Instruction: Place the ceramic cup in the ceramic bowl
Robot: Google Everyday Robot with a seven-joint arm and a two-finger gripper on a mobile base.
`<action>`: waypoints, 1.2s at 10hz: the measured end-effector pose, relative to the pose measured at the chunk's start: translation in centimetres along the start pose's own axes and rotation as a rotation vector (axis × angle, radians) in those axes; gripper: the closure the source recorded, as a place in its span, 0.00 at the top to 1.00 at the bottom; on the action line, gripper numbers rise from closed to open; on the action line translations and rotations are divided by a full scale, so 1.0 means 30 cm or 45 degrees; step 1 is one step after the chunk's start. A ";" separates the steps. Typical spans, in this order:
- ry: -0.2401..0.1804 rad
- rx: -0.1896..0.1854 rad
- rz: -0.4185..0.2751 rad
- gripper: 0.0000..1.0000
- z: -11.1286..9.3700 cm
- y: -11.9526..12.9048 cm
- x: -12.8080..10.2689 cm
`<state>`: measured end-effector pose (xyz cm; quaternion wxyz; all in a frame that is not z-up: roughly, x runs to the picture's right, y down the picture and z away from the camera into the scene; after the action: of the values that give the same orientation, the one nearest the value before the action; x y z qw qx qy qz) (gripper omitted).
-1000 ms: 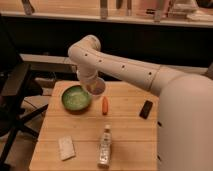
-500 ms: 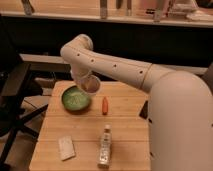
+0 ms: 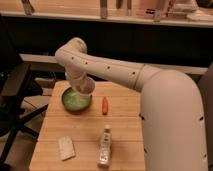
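My gripper [image 3: 79,85], clamped on the ceramic cup [image 3: 87,87], holds it over the ceramic bowl [image 3: 66,102] near the counter's [image 3: 125,131] far left corner, apparently positioned for lowering it in.

- wooden table [image 3: 125,125], light planks
- orange carrot [image 3: 104,105] mid-table, just right of the gripper [image 3: 82,89] over the far-left part
- clear bottle [image 3: 104,146], white cap, near edge
- white packet [image 3: 66,148], near-left
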<state>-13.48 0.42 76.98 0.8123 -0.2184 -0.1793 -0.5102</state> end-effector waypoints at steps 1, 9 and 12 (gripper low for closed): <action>-0.004 0.003 -0.013 0.00 0.019 -0.020 -0.014; -0.021 0.018 -0.033 0.00 0.087 -0.056 -0.030; -0.022 0.024 -0.027 0.00 0.100 -0.062 -0.027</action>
<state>-15.71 1.93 79.41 0.8074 -0.2131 -0.1934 -0.5150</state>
